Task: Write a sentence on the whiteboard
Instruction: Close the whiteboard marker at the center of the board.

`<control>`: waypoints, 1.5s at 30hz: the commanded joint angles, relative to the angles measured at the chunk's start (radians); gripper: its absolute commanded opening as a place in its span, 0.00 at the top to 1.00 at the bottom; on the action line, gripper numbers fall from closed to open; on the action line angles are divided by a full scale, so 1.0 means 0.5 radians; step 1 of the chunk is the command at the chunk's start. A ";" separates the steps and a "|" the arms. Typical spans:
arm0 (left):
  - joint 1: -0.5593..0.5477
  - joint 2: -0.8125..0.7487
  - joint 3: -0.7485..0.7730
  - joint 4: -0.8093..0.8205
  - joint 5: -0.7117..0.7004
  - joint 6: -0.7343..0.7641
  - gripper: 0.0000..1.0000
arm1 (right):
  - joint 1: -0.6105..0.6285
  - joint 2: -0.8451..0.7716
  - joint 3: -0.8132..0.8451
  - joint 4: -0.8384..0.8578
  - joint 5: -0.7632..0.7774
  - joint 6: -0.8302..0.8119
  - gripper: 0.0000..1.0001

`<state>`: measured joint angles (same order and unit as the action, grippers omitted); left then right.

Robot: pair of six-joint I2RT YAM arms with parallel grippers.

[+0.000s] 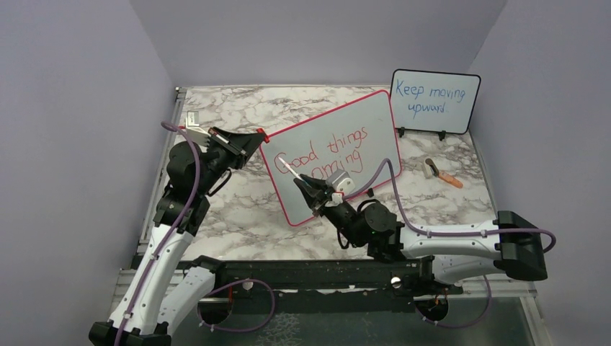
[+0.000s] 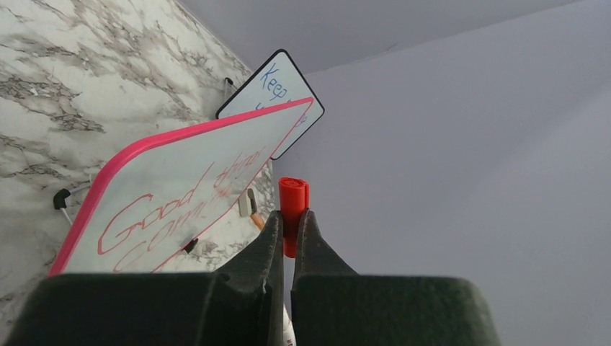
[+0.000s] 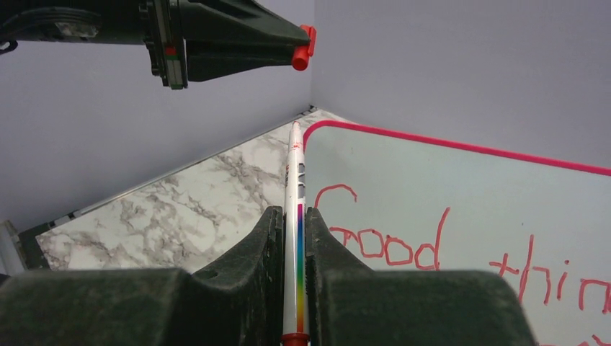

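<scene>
- Judging by the large white rounded-corner whiteboard (image 1: pixel 378 119) with its thin red-pink frame, the writing step looks at or near its end. The board stands tilted on small black feet in the middle of the grey-veined marble table (image 1: pixel 238 209). The red handwritten sentence (image 1: pixel 324 155) reads "Good things" over "coming", in two lines.
- The right gripper (image 3: pixel 293 211) is clamped on a slim white marker pen (image 3: pixel 295 158) with a rainbow stripe, its fingers pinching the barrel. In the top view the pen's tip lies over the "G" of "Good". Whether it touches the surface I cannot tell.
- The left gripper (image 2: pixel 290 215) is closed tight on a small red plastic marker cap (image 2: pixel 293 189). It holds the cap in the air near the whiteboard's upper-left corner, apart from the pen.
- A smaller black-framed board (image 1: pixel 435 99) with blue writing stands at the back right, right beside the large one, and seems to have no part in this job.
- The next move, as I judge it, is either a last touch-up stroke or capping the pen.
- Capping calls for lifting the tip clear of the board and lining it up with the cap's open end on one axis. The two are then pressed together. Which way the cap's mouth faces is not clear from these views.
- The risks I see are a stray red mark across the finished words, or a nudge that shifts the propped whiteboard.
</scene>
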<state>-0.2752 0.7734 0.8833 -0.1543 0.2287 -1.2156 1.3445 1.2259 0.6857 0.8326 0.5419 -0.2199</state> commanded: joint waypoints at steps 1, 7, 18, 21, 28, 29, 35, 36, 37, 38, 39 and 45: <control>-0.042 -0.003 -0.035 0.063 -0.078 -0.074 1.00 | 0.029 0.066 0.087 0.321 0.160 -0.188 0.99; -0.076 0.011 -0.048 0.070 -0.075 -0.066 1.00 | 0.029 0.133 0.116 0.399 0.184 -0.247 0.99; -0.151 0.053 -0.058 0.133 -0.068 -0.082 1.00 | 0.029 0.222 0.163 0.427 0.171 -0.289 0.99; -0.166 0.055 -0.060 0.140 -0.061 -0.079 1.00 | 0.029 0.226 0.164 0.450 0.196 -0.304 0.99; -0.190 0.050 -0.058 0.157 -0.060 -0.086 1.00 | 0.030 0.256 0.182 0.452 0.255 -0.335 0.99; -0.194 0.049 -0.058 0.158 -0.059 -0.087 1.00 | 0.029 0.259 0.183 0.454 0.259 -0.339 0.99; -0.218 0.047 -0.057 0.164 -0.047 -0.091 1.00 | 0.029 0.272 0.181 0.482 0.284 -0.336 0.99; -0.224 0.048 -0.058 0.166 -0.045 -0.091 1.00 | 0.029 0.277 0.185 0.482 0.289 -0.342 0.99; -0.228 0.048 -0.058 0.168 -0.041 -0.088 1.00 | 0.029 0.281 0.188 0.493 0.296 -0.347 0.99; -0.233 0.046 -0.062 0.168 -0.038 -0.088 1.00 | 0.029 0.290 0.187 0.513 0.302 -0.353 0.99; -0.239 0.042 -0.066 0.170 -0.038 -0.090 1.00 | 0.029 0.297 0.187 0.535 0.309 -0.355 0.99; -0.278 0.029 -0.094 0.179 -0.046 -0.094 1.00 | 0.029 0.349 0.214 0.633 0.364 -0.371 0.99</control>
<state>-0.3981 0.8032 0.8516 -0.0948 0.2150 -1.2427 1.3540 1.3773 0.7528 1.0664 0.6674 -0.3904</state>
